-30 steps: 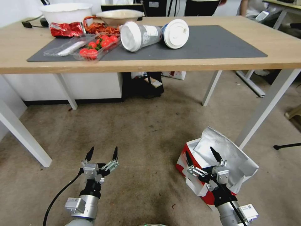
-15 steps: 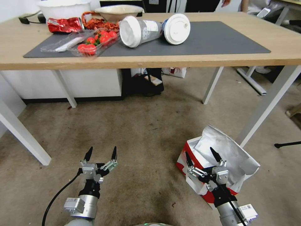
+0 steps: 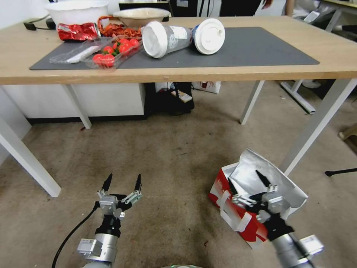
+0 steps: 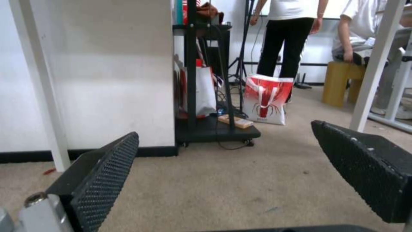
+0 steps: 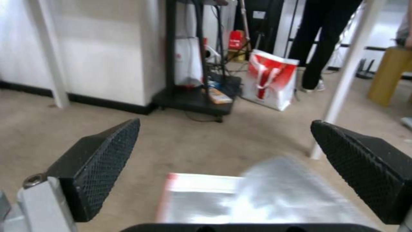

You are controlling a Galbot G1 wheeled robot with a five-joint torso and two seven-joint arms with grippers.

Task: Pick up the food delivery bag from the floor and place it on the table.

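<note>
Jaws spread wide on the right gripper (image 3: 249, 180), hanging right over the open mouth of the food delivery bag (image 3: 238, 219), with nothing between them yet. From where I stand that makes sense: the bag's silver foil flap (image 3: 267, 175) stands up just beyond the jaws and the white strap handles (image 3: 223, 201) hang down its red near side, so a wide opening gives room to take either the rim or a strap. In the right wrist view the foil lining (image 5: 257, 199) sits directly below the gap, so the jaws look lined up over the bag rather than beside it.

The left gripper (image 3: 122, 180) has its jaws spread too, low over bare floor (image 3: 167, 156), well apart from the bag and holding nothing; it looks like it is simply waiting.

Farther out from the jaws, the bag stands on the carpet close to a white table leg (image 3: 316, 126). Above and beyond is the tabletop (image 3: 334, 63), whose dark grey mat (image 3: 260, 48) carries two tipped cups (image 3: 182, 37) and a tray of tomatoes (image 3: 111, 54) on the side opposite the bag, with bowls beyond the mat. The mat's end nearest the bag lies bare, the likely landing spot.
</note>
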